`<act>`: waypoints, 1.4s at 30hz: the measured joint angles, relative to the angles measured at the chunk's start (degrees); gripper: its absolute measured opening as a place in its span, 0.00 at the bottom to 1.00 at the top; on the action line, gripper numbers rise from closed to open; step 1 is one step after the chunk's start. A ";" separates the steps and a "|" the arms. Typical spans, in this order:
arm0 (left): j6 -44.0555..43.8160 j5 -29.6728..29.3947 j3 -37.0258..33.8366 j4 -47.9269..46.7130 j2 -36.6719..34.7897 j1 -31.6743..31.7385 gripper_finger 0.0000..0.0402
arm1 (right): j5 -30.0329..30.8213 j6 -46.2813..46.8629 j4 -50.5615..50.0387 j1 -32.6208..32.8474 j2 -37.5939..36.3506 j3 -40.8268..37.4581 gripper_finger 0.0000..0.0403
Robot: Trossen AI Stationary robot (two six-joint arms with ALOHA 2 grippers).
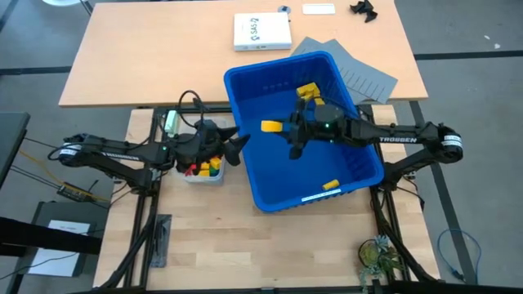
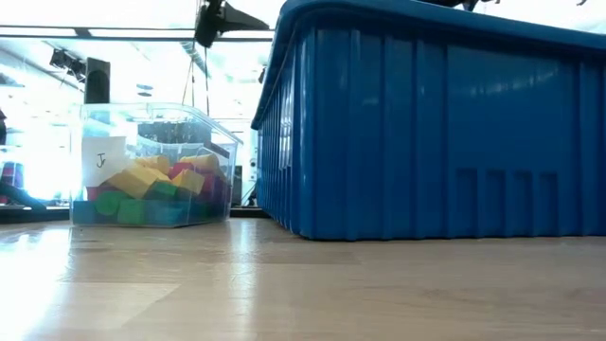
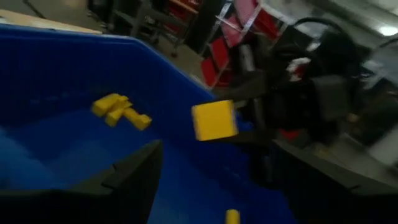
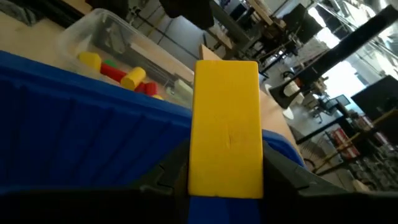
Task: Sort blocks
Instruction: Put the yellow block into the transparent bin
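Yellow is what fills my right wrist view: a yellow block [image 4: 225,127] sits clamped between the two dark fingers of my right pincer [image 1: 288,128], its long side sticking out ahead of the fingertips. From above I see that pincer held over the middle of the blue bin [image 1: 245,159], above the bin floor, with the block poking out toward the bin's left wall and toward my other arm. The same block shows in my left wrist view, hanging in the air over the bin's interior.

My left pincer [image 1: 238,144] has its fingers spread and nothing between them. It sits right at the left rim of the bin, just beside the clear tub [image 2: 151,166], and it faces the held block with a gap between the two; they are not touching.

More yellow blocks lie loose in the bin: a small cluster [image 1: 308,90] near the far wall and a single piece [image 1: 330,184] by the near wall. The clear tub stands on the wooden counter [image 2: 284,284] just left of the bin, with a heap of red, yellow, green and blue blocks [image 2: 151,185] inside it.
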 joint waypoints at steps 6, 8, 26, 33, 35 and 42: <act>-2.31 3.18 0.04 2.71 3.64 0.52 0.76 | 0.56 -0.35 1.31 3.02 0.02 0.02 0.32; -4.02 3.36 0.02 3.84 4.56 0.91 0.76 | 0.39 -0.87 1.58 3.65 0.02 0.02 0.32; -6.01 5.68 0.00 12.10 11.37 1.20 0.71 | 3.94 -5.23 4.96 8.22 5.77 0.04 0.32; -5.72 5.76 0.00 9.78 11.40 1.55 0.60 | 4.22 -5.38 6.07 8.46 5.75 0.04 0.32; -5.70 5.84 0.00 9.95 11.40 1.55 0.57 | 3.68 -5.23 6.05 8.46 5.75 0.04 0.32; -4.28 6.68 0.03 10.66 11.40 1.55 0.43 | 3.15 -4.47 6.75 8.46 5.75 0.00 0.32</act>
